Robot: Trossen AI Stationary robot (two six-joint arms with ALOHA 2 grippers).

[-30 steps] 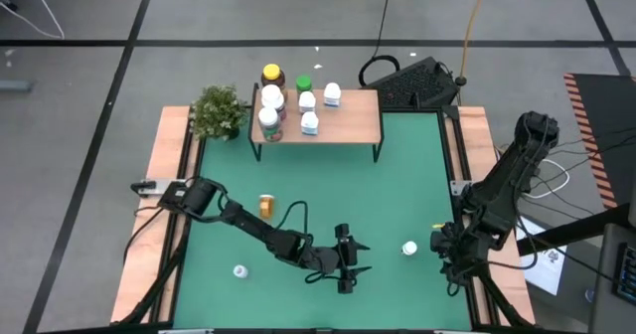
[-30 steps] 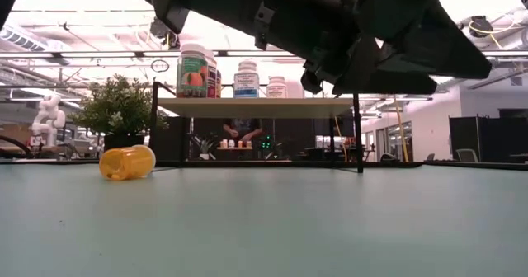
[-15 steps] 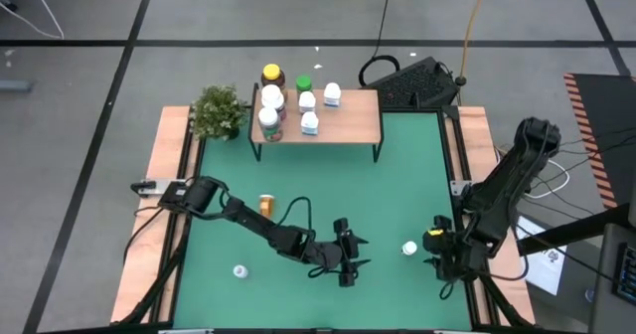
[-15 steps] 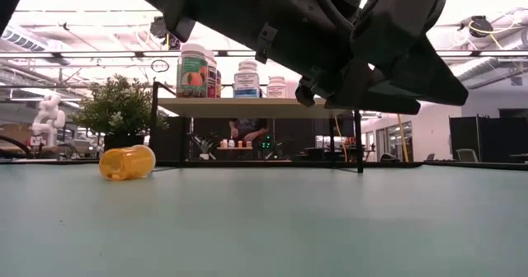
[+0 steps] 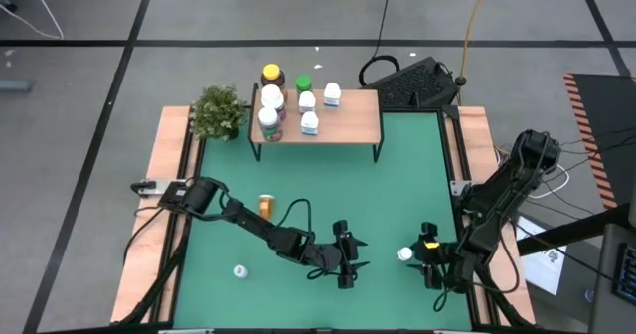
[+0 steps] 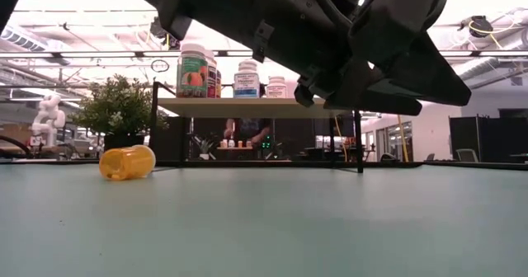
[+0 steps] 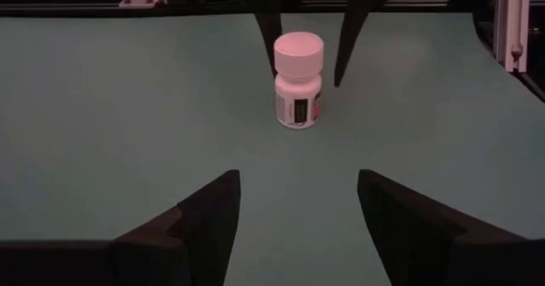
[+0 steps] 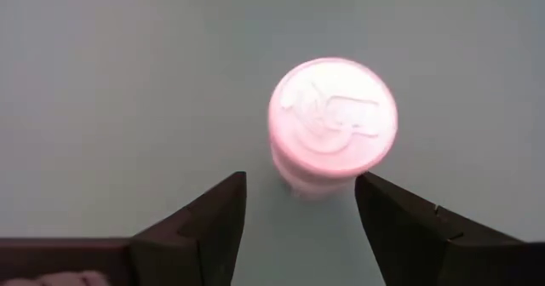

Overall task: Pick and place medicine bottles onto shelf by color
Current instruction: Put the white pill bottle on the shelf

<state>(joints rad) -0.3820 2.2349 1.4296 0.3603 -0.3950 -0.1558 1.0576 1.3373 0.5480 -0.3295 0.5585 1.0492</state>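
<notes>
Nearest to the front edge of the green table, three bottles are not yet on the shelf, so I judge the task is more than half done but not finished. At the near left a small white-capped bottle stands alone on the matte green surface. At the near right stands a small white plastic medicine bottle with a round, embossed white cap; it is upright, with a printed label around its cylinder body. The right gripper hangs just above and beside it, its two dark fingers spread with nothing between them; in the right wrist view the cap lies just ahead of the gap. The left gripper is near the middle of the near edge, also spread and holding nothing, and it faces this same bottle across bare table.

A little farther, on the left side, an amber translucent bottle lies on its side.

Farthest is the shelf, a low stand with a light wooden rectangular top and thin black metal legs. About six bottles stand together on its left part: white ones, a green-capped one and a dark one with a yellow cap. The right part of the top has no bottles. A small green potted plant stands just left of the shelf.
</notes>
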